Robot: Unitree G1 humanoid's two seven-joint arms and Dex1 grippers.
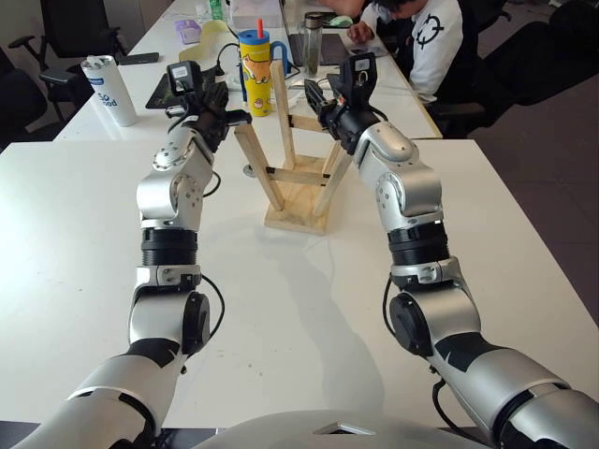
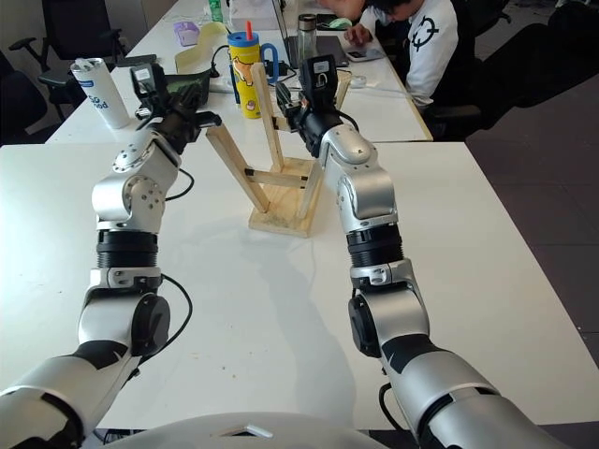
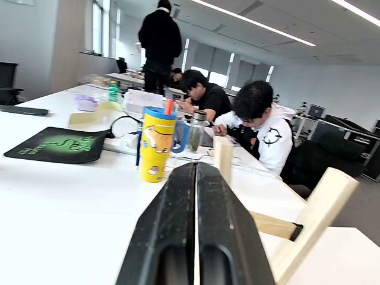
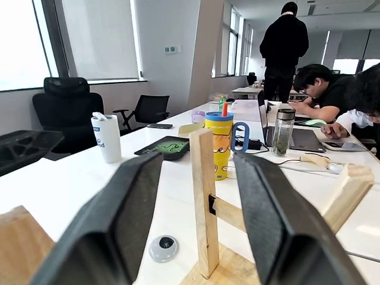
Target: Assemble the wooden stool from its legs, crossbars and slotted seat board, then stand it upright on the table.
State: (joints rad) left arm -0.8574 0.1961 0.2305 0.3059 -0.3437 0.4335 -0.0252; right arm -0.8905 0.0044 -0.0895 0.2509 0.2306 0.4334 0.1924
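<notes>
Head view: the stool sits inverted on the surface; flipping it may loosen joints. Left wrist view: the closed, empty left gripper beside the stool could shove it. Right wrist view: the open right gripper facing the stool could miss.

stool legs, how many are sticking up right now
3 clearly: a tilted leg on the robot's left, a tall leg at the back, and a right-side leg beside the right arm. A fourth may be hidden behind that arm.
</notes>
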